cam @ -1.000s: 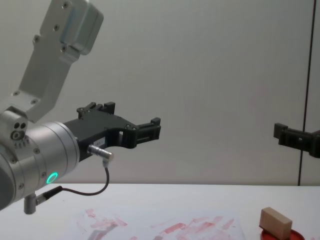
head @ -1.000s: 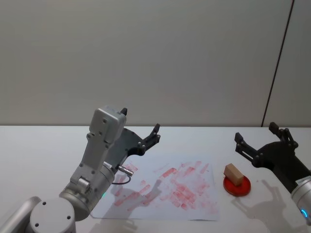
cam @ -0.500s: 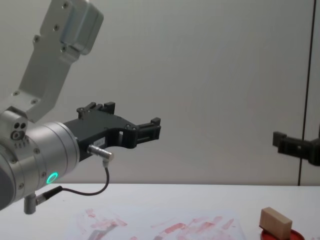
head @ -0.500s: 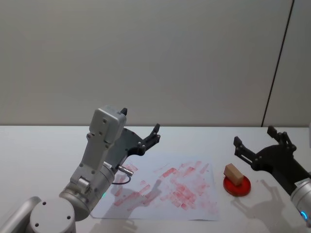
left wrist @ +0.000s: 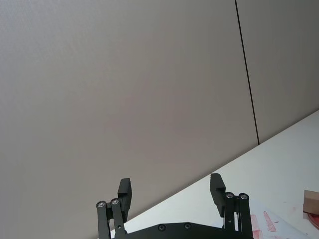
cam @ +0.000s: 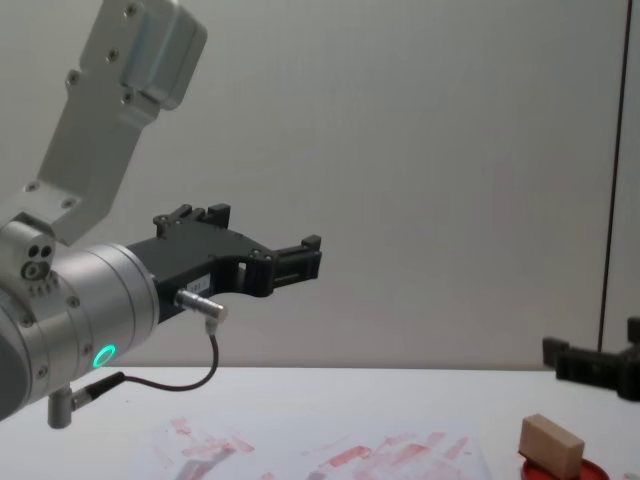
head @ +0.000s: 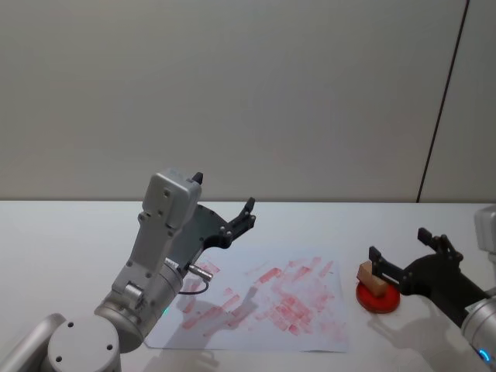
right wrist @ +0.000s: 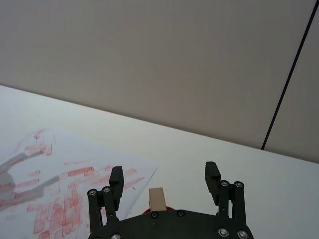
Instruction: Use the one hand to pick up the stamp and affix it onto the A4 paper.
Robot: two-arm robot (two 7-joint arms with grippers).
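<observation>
Head view. We list the right gripper (head: 399, 245) near the right edge of the surface (head: 70, 232), jaws spread wide and holding nothing. It hangs just over the stamp (head: 372, 278). We record the stamp as a tan block standing tilted on the round red ink pad (head: 381, 299), just beside the right edge of the A4 paper (head: 263, 306). The sheet lies flat at the middle of the surface, covered in red prints. The left gripper (head: 223, 194) is raised above the paper's left part, wide open and empty.

Left wrist view. We note the left gripper (left wrist: 171, 183) with both fingers far apart and nothing between them, facing the grey wall (left wrist: 124, 74). The stamp (left wrist: 311, 199) shows far off.

Right wrist view. We enter the right gripper (right wrist: 164, 172) fully parted, with the stamp (right wrist: 157, 198) seen between its fingers and untouched. The A4 paper (right wrist: 65, 169) lies beside it.

Chest view. We log the left gripper (cam: 258, 232) held high and open. The right gripper (cam: 598, 345) is low at the right edge, clearly above the stamp (cam: 551, 446) and apart from it. The stamp rests on the ink pad (cam: 592, 470), beside the A4 paper (cam: 330, 455).
</observation>
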